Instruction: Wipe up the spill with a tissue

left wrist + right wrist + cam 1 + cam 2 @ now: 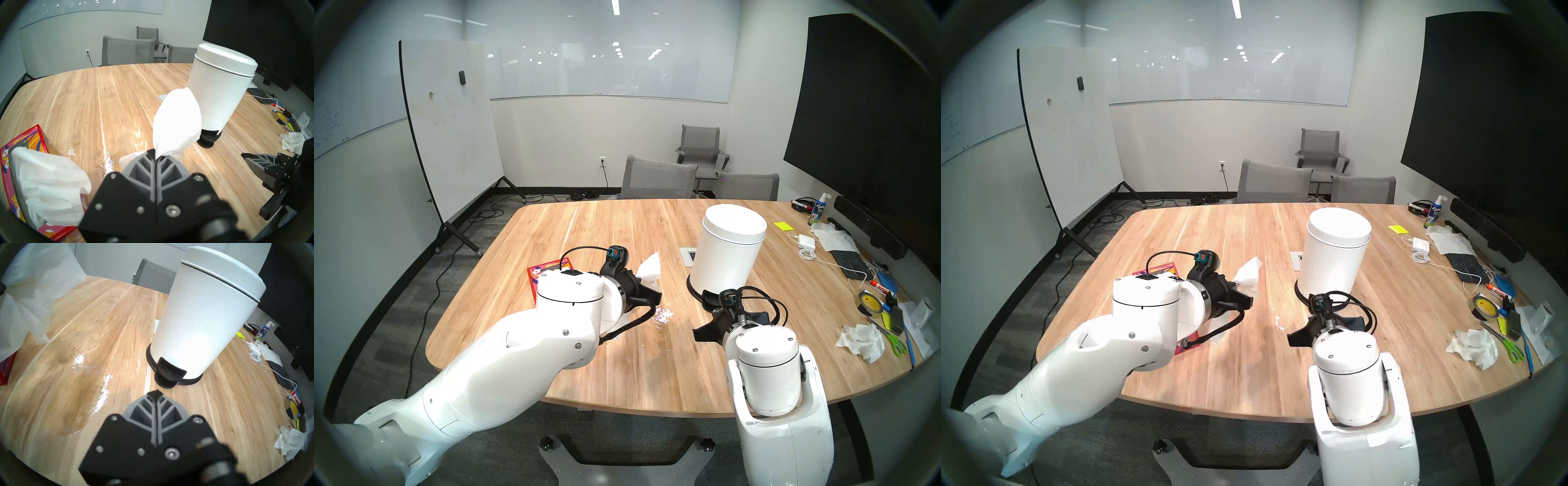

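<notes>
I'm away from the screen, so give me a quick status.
Left claw shut on tissue, above table. Right claw shut, empty. Spill unwiped. White bin beside it.

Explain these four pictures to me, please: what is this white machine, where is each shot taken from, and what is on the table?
It is a robot with two white arms, each ending in a dark claw. The two wide pictures come from cameras on its head, looking down at a wooden table. The other two come from small cameras on the wrists, looking past each claw.

The left claw is shut on a white tissue, held above the table. The right claw is shut and empty.

On the table lie a clear, glossy spill, a red floral tissue box, a white pedal bin, and, at the right edge, a crumpled paper wad among office clutter.
</notes>
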